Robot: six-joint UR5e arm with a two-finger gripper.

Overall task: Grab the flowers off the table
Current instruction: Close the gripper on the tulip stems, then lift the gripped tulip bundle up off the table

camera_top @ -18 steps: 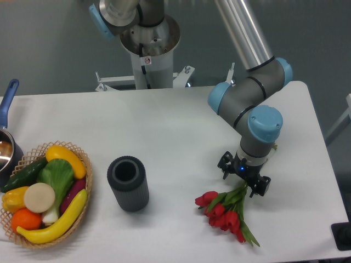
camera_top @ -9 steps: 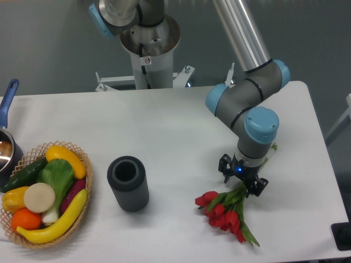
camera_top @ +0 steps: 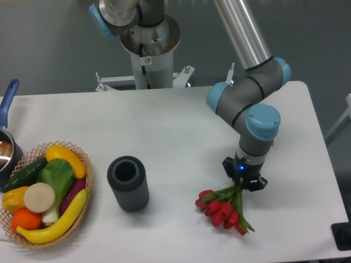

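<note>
Basket: wicker basket [camera_top: 88,181], far left of gripper, holds banana, cucumber, orange, white round vegetable, leafy green.
Cylinder: dark ribbed cylinder [camera_top: 128,183], hollow top, upright, left of gripper.
Pot: blue-handled pot [camera_top: 6,137] at left edge, contents unclear.
Flowers: red tulips [camera_top: 222,211], green stems, heads just below gripper, over white table [camera_top: 164,126].
Gripper: gripper [camera_top: 244,179] narrowed onto the stems.

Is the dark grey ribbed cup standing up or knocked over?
Standing up. The dark grey ribbed cup sits on the white table with its round opening facing upward.
</note>
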